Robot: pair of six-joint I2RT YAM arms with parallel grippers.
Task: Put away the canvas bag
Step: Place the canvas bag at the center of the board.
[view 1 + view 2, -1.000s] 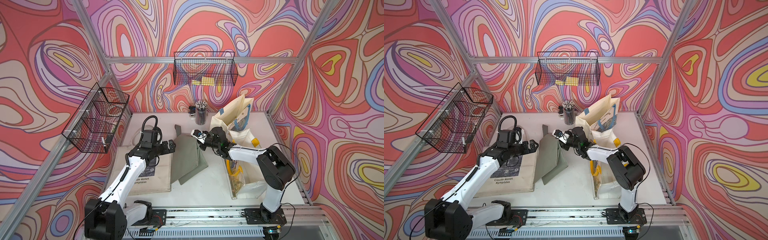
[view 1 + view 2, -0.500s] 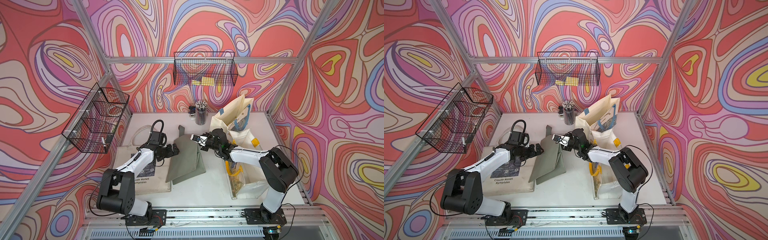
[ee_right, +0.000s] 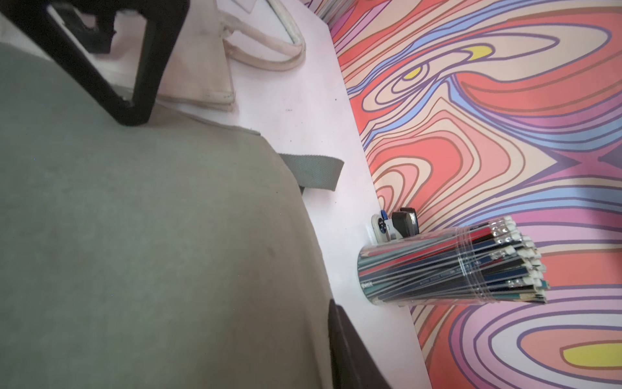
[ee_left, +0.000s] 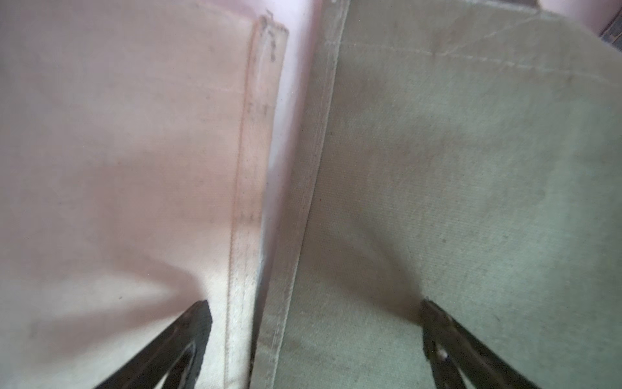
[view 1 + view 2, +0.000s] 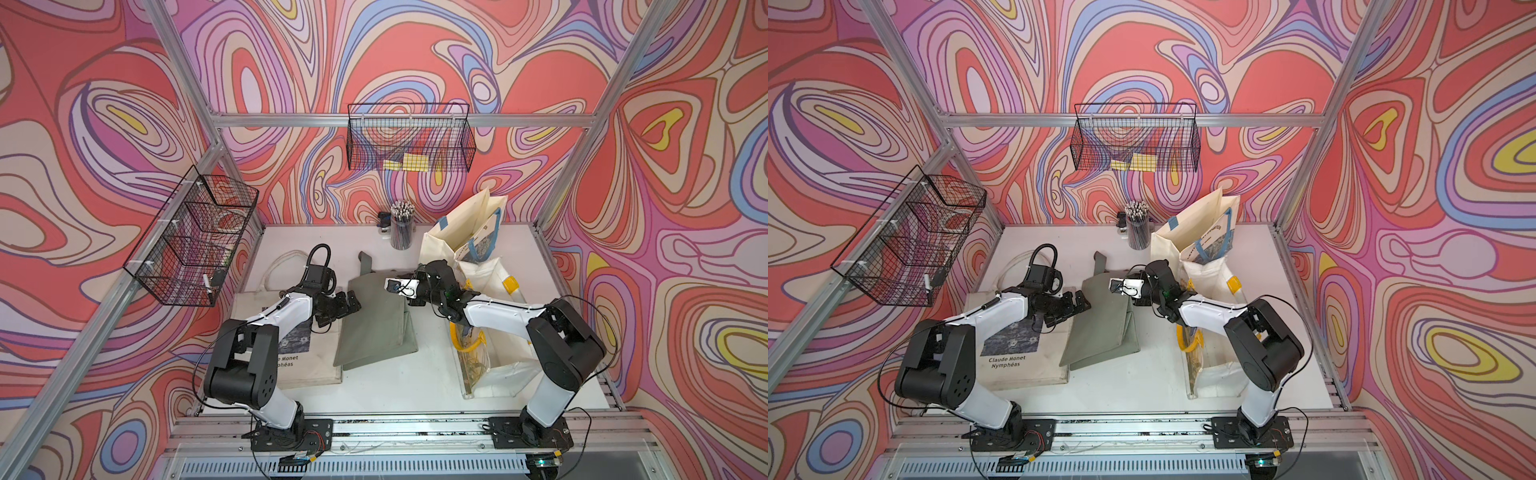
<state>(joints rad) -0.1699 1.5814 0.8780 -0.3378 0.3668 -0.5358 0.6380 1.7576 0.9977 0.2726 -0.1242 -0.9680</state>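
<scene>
Olive canvas bag (image 5: 374, 328) settled flatter beside cream tote (image 5: 318, 363), right gripper (image 5: 401, 291) now parted above it, left gripper (image 5: 340, 309) spread wide alongside.

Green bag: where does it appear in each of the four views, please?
In a top view: green bag lies partly folded at the centre.
In a top view: same place.
Left wrist: it fills about half the picture.
Right wrist: it fills much of the picture.
Shared landmark: cream bag, beside it in all four.
</scene>
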